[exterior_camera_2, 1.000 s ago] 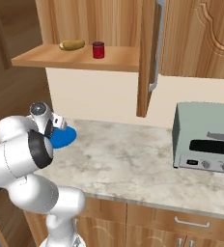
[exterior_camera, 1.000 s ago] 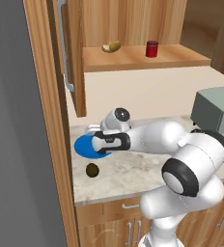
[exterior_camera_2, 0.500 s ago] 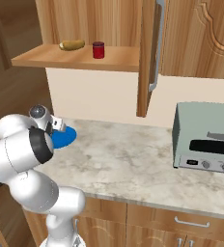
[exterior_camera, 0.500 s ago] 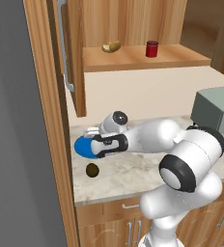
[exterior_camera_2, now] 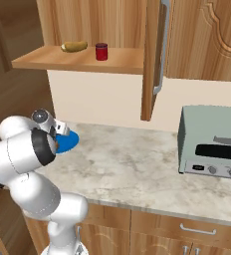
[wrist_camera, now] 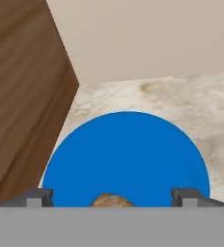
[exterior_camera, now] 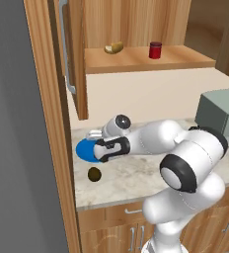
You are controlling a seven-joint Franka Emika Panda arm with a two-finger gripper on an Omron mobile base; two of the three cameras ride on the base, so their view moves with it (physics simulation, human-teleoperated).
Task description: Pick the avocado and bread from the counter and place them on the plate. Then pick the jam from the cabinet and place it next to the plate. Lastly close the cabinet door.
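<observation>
Gripper [wrist_camera: 113, 197] now spread wide over plate [wrist_camera: 128, 154]; vs earlier frames arm barely shifted. Bread [wrist_camera: 110, 200] sits on plate between the 2 fingertips [wrist_camera: 36, 197], no visible contact. Avocado [exterior_camera: 94, 174] on counter [exterior_camera: 131, 179] just in front of plate. Jam [exterior_camera: 155, 50] on cabinet [exterior_camera: 151, 60] shelf, door [exterior_camera: 69, 54] open

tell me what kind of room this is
Most likely a kitchen: a marbled stone counter above wooden drawers, an open wooden wall cabinet holding a red jam jar, and a grey toaster oven by the wall.
</observation>
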